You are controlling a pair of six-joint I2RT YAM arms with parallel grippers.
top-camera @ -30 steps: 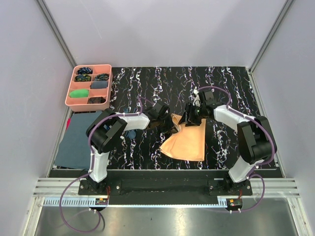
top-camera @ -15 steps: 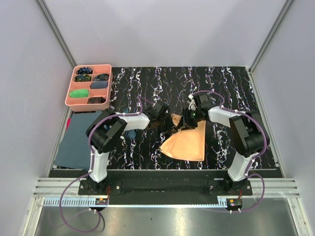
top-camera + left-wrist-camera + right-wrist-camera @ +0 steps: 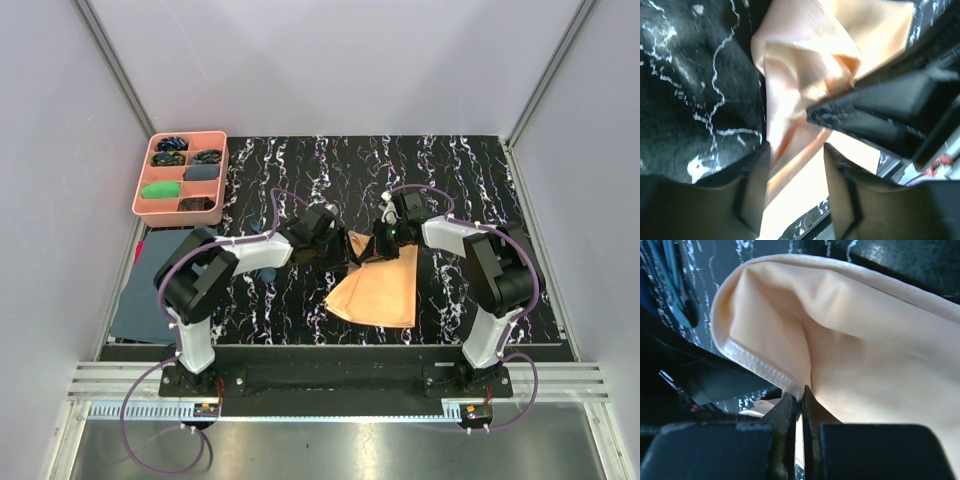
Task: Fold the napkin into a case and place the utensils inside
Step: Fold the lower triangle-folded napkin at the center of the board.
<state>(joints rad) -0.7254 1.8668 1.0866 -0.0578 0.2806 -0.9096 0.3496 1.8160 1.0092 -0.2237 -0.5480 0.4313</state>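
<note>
My right claw (image 3: 800, 396) was clenched on the hem of the napkin (image 3: 865, 355) right at its tips, my left claw (image 3: 796, 175) gaped astride a fold, so I feared that thin pinch slipping under any pull.

I work inside a small booth. Plain, pale lilac-grey walls (image 3: 330, 60) stand in front of me and to both sides, met at the back corners by slanting aluminium posts (image 3: 112, 62). Beneath me lies a black table top (image 3: 460, 170) veined with white and purple like marble; my wrist views show the same dark veined surface. Along the near edge runs a slotted aluminium rail (image 3: 100, 380), and before it a brushed metal sheet (image 3: 330, 450), perhaps a shelf, edged by a bright strip of light. The lighting is soft and even, and the shadows are faint.
</note>
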